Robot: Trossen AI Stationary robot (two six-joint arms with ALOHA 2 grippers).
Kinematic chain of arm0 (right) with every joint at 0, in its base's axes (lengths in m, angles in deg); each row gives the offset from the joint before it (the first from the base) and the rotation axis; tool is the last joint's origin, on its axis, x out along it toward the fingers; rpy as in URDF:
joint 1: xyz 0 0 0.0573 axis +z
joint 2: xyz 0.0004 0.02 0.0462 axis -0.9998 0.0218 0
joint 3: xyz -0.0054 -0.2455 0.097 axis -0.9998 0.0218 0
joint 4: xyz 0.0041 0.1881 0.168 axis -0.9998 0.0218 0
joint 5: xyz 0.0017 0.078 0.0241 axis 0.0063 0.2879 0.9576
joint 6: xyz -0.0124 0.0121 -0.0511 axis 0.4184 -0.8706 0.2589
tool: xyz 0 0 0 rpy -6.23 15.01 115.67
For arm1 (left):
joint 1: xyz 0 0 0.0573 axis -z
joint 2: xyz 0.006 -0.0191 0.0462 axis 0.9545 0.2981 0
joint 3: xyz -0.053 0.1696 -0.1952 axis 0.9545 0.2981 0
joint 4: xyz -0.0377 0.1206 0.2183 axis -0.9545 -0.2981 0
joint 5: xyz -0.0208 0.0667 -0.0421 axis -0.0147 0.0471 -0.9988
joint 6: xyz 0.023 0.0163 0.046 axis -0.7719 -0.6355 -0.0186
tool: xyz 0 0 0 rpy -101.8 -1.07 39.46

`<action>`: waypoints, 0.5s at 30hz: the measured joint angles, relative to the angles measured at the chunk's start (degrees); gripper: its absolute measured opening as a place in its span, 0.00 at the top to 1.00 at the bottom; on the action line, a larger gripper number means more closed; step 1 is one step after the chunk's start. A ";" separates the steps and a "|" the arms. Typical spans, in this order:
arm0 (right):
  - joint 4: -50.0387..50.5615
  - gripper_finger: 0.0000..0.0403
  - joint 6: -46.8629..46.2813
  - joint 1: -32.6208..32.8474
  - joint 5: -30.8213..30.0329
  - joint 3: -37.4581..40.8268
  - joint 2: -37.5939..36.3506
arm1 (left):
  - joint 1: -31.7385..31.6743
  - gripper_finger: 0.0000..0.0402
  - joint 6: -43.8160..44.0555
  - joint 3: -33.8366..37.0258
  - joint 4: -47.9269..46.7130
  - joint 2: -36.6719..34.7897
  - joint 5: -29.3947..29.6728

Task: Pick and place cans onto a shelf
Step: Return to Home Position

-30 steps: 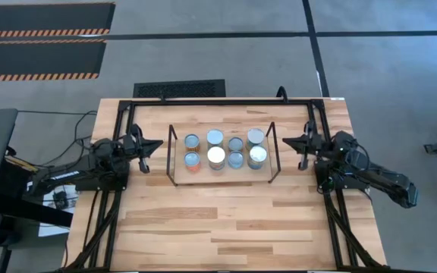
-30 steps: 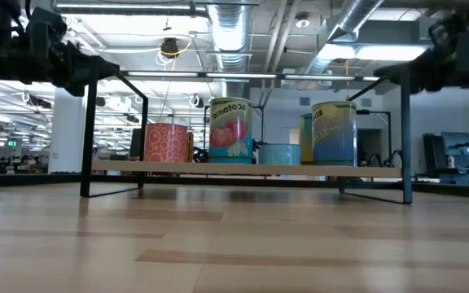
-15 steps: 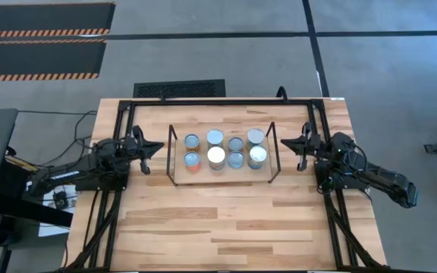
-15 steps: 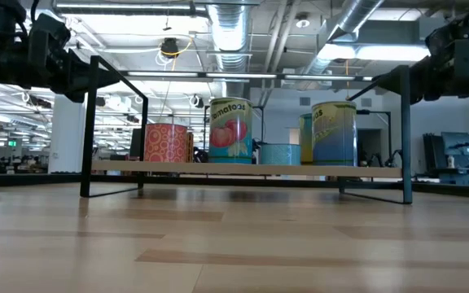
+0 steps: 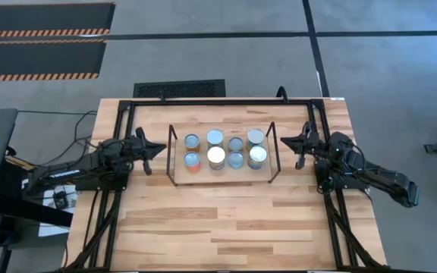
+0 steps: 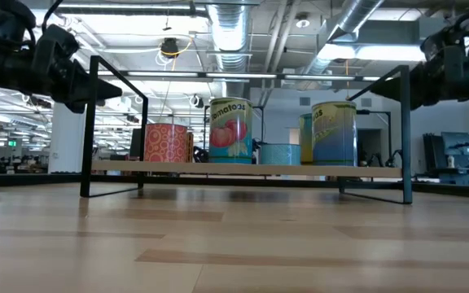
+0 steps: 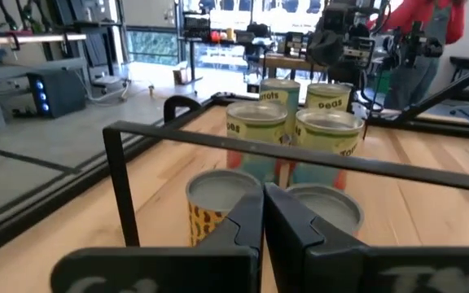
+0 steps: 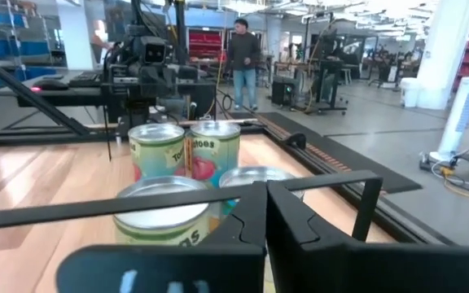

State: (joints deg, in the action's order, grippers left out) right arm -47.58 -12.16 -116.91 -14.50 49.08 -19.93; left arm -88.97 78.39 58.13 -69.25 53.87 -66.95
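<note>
Since all eight cans (image 5: pixel 224 150) stand on the shelf (image 6: pixel 243 170), the left gripper (image 5: pixel 152 149) and right gripper (image 5: pixel 288 142) flanking it, both closed and empty, likely just need parking.

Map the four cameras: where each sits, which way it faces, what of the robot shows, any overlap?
High: overhead, straight down on the table; left gripper and right gripper flank the shelf.
Low: table-top height, level across at the shelf; grippers in the upper corners.
Left wrist: behind the left gripper, facing the cans past its shut fingers.
Right wrist: same from the opposite end, fingers shut.
Shared: all four see the cans on the shelf.
</note>
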 joint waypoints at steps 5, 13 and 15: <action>0.04 0.94 -0.04 0.00 0.05 0.02 1.10 | 0.00 1.00 1.08 0.04 0.00 1.48 -0.04; 0.20 0.99 1.46 0.00 0.22 0.02 1.01 | 0.00 1.00 0.20 0.07 0.00 2.48 -0.05; 0.21 0.99 1.42 0.00 0.22 0.02 1.01 | 0.00 1.00 -0.54 0.07 0.01 2.46 -0.04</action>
State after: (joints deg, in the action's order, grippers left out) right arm -47.36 -10.73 -116.91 -14.27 49.10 -18.92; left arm -88.97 77.85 58.20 -69.24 56.33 -67.00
